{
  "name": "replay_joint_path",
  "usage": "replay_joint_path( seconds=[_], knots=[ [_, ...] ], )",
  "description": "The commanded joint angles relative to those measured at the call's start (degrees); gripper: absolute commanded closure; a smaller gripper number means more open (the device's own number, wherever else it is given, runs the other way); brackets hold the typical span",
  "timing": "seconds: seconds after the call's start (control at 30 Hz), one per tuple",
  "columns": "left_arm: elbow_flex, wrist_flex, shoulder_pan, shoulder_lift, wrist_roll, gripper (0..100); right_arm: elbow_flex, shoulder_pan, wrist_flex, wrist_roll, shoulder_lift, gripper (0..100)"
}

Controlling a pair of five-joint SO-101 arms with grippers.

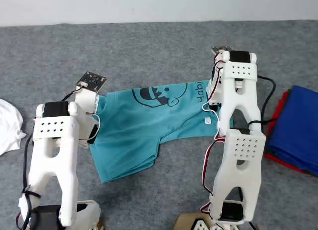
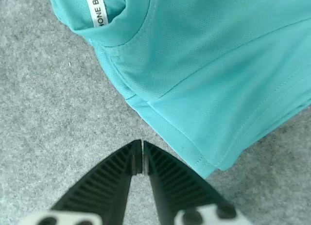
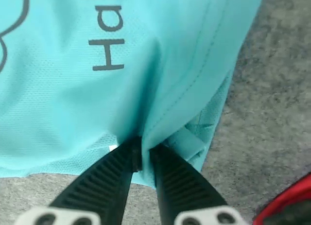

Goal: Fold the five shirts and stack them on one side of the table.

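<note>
A teal shirt point(image 1: 144, 125) lies rumpled in the middle of the grey tabletop point(image 1: 149, 46). The right claw point(image 3: 142, 154) is clamped on a bunched fold at its right edge. The left claw point(image 2: 142, 159), pressed together and empty, is just beside the shirt's left edge. At the right edge a folded blue shirt point(image 1: 295, 125) lies on a red shirt point(image 1: 279, 108), and a white shirt point(image 1: 9, 125) lies at the left.

Teal shirt point(image 1: 144, 130) across the middle, fine mesh weave, carrying a dark charcoal cartoon print point(image 1: 156, 95) and matching dark lettering point(image 3: 104, 30). Its small label point(image 2: 98, 8) is white with dark print. Underneath, a speckled grey table covering point(image 1: 149, 46). White shirt point(image 1: 9, 125) at one edge, deep blue shirt point(image 1: 298, 128) over a red shirt point(image 1: 278, 111) at the other. Left arm point(image 1: 54, 155) and right arm point(image 1: 241, 140) white; left gripper point(image 2: 142, 157) and right gripper point(image 3: 142, 154) black, ribbed.
</note>
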State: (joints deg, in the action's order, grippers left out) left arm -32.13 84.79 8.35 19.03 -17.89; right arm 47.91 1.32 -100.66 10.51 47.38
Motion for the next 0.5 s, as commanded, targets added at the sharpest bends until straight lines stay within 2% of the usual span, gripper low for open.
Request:
replay_joint_path(
  seconds=[0.0, 0.47],
  knots=[
    [0.2, -0.7, 0.2, 1.6, 0.1, 99, 2.1, -1.4, -2.3, 0.4, -7.2, 98.7],
    [0.5, -1.1, 0.2, 1.6, 0.0, 99, -14.5, -5.0, -2.3, -5.9, -17.9, 98.8]
  ],
)
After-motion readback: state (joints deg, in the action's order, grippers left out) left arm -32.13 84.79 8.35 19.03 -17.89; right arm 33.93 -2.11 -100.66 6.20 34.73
